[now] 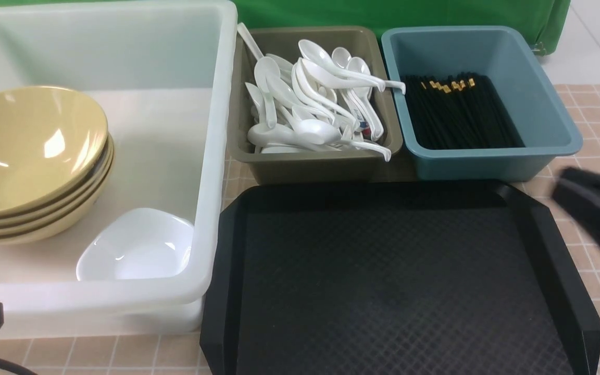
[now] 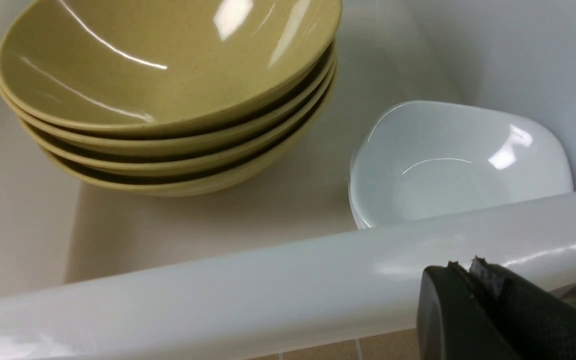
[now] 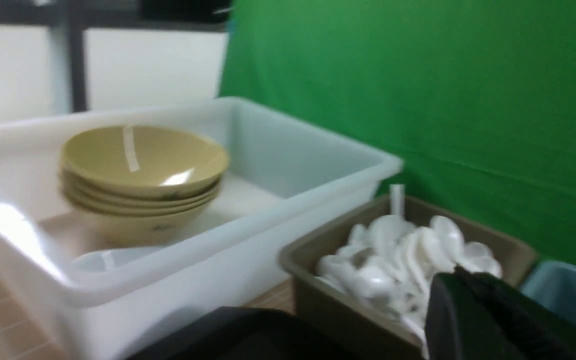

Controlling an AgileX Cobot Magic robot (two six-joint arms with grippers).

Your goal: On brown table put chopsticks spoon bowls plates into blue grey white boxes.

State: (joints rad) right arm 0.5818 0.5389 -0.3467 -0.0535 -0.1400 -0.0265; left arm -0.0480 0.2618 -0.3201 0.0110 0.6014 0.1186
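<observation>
A stack of yellow bowls [image 3: 140, 180] sits inside the white tub [image 3: 248, 220], with a white plate [image 3: 113, 259] low beside the stack. Just beside the tub, the grey bin [image 3: 318, 295] holds heaped white spoons [image 3: 398, 255]. The right pincer [image 3: 460, 285], blurred, is closed in front of the bin.

Four yellow bowls [image 1: 24, 151] sat stacked beside white plates [image 1: 136, 247] in my white tub [image 1: 211, 156]; spoons [image 1: 310, 104] filled the grey bin [image 1: 310, 166], chopsticks [image 1: 459, 117] the blue bin [image 1: 487, 164].
</observation>
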